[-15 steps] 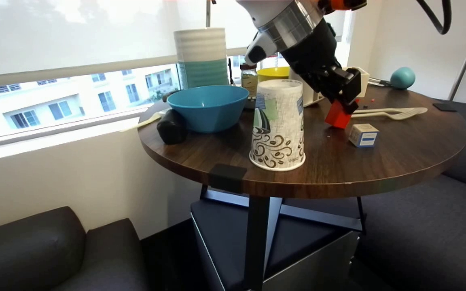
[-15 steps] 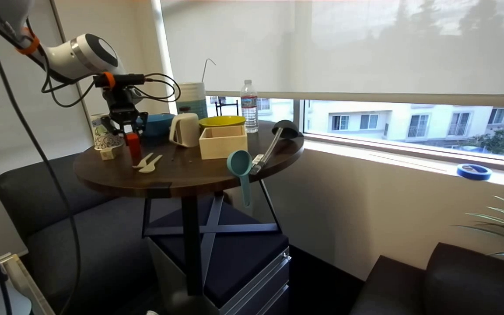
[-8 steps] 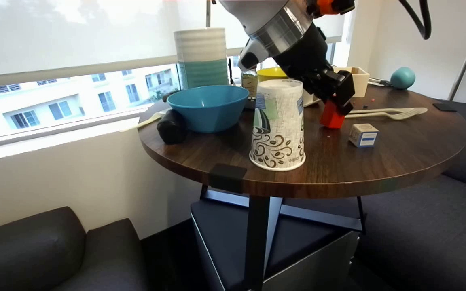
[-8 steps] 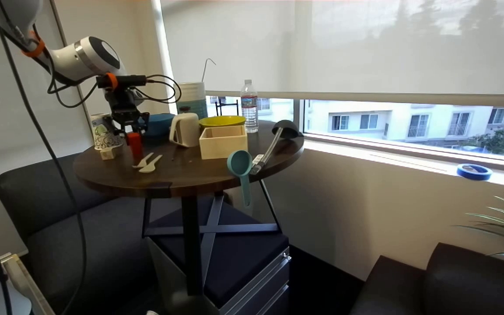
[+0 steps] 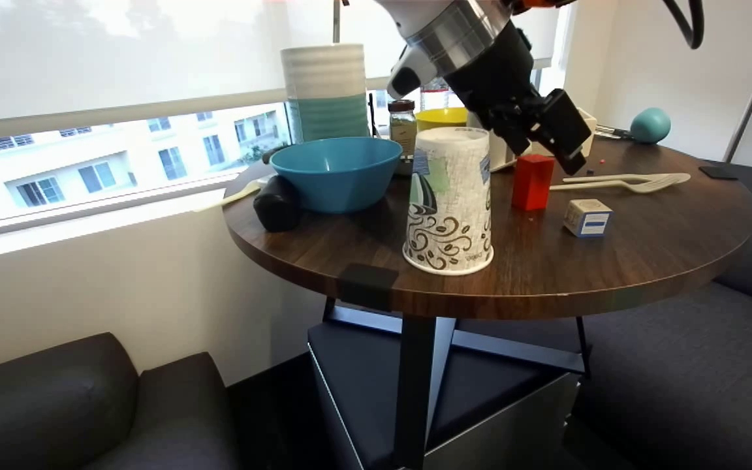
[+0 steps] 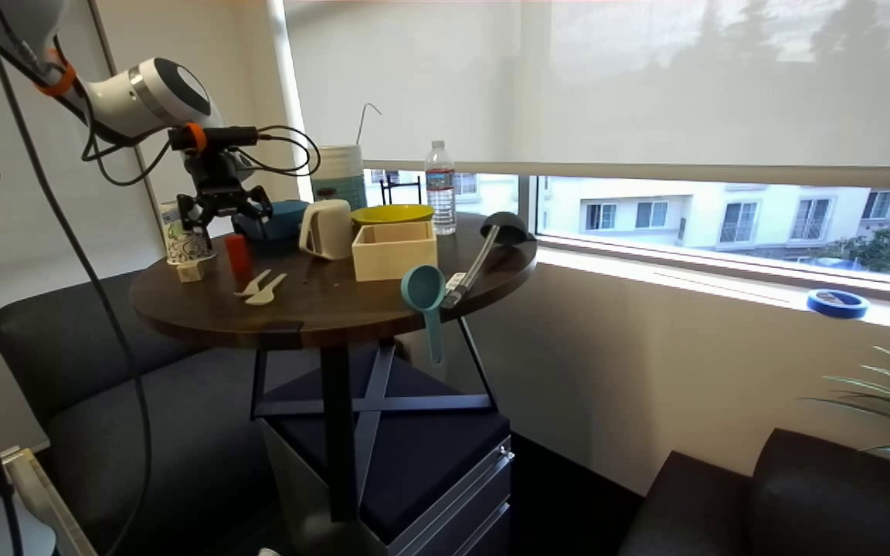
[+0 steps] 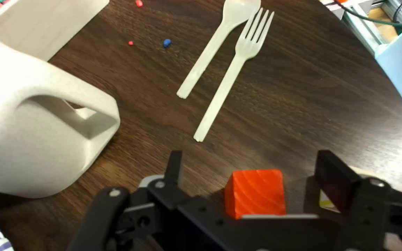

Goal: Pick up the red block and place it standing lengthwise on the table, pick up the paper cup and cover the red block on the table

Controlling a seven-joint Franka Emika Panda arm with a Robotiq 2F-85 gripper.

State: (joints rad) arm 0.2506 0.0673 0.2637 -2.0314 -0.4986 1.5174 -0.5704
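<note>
Over the table [image 5: 663, 228], the gripper [image 7: 251, 166] should be raised straight up, its jaws being wide and empty. The cup [image 5: 451, 209], rim down nearby, should be approached only after the block [image 5: 532, 183], standing upright just below, is cleared untouched.

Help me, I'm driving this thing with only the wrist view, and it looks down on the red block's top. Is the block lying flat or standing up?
Observer: Standing. In an exterior view the red block rests upright on its end on the table.
Visitor: Lovely! And which way up is the thing that's meant to cover it?
Observer: The paper cup stands mouth down.
Visitor: Is anything near it that I'm missing?
Observer: Yes, a blue bowl, to the left of the paper cup in an exterior view.
</note>
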